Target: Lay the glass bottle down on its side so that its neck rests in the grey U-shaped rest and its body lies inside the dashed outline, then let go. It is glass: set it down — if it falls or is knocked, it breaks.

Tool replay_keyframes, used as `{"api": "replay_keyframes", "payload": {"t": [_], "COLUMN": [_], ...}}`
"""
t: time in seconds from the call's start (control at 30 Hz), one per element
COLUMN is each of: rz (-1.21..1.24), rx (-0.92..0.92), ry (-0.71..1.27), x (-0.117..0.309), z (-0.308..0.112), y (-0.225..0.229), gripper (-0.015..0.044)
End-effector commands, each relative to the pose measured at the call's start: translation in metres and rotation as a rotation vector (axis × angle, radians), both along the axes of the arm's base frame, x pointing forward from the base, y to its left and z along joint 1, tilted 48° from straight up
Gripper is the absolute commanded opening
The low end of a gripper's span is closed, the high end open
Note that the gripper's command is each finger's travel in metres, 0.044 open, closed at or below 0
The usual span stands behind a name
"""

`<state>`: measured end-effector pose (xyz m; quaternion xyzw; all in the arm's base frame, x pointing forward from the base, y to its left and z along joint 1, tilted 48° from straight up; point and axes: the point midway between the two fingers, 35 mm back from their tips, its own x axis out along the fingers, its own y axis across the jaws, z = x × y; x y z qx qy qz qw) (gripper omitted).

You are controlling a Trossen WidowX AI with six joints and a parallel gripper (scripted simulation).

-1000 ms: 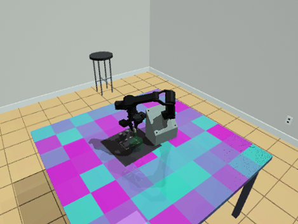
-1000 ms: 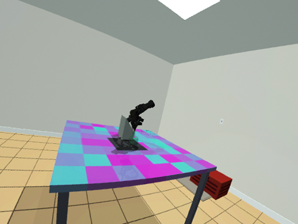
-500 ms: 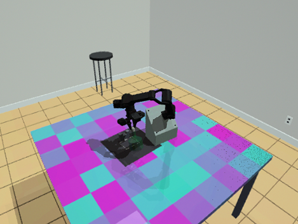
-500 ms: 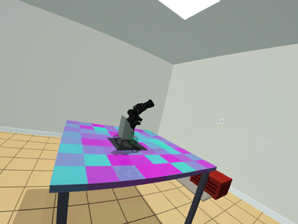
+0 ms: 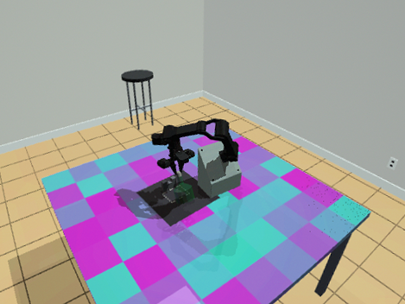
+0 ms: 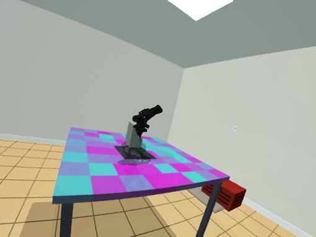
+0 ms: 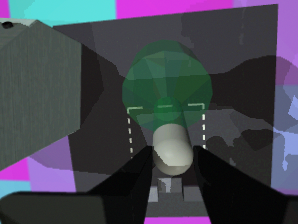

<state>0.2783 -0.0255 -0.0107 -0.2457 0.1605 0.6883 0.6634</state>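
Above the dark mat [image 5: 173, 216] [image 6: 150, 156] [image 7: 240, 30], the claw [image 5: 179, 174] [image 6: 140, 137] [image 7: 172, 151], partly open, grips the bottle [image 5: 186, 191] [image 6: 143, 146] [image 7: 167, 80] by its pale top [image 7: 172, 145].

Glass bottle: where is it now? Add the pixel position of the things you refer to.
In the wrist view, the glass bottle [image 5: 186, 191] [image 7: 167, 82] has its capped neck between the gripper's fingers, green body over the dashed outline's far end.

One bottle [image 5: 186, 192] [image 6: 143, 145] [image 7: 167, 85], one stool [image 5: 137, 76], one red crate [image 6: 232, 194].
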Motion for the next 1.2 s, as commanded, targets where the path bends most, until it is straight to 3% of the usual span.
{"api": "replay_keyframes", "payload": {"t": [0.0, 1.17], "rz": [0.003, -0.031], "rx": [-0.007, 0.035], "ry": [-0.002, 0.015], "x": [0.002, 0.008], "z": [-0.008, -0.050], "y": [-0.006, -0.026], "gripper": [0.0105, 0.0105]}}
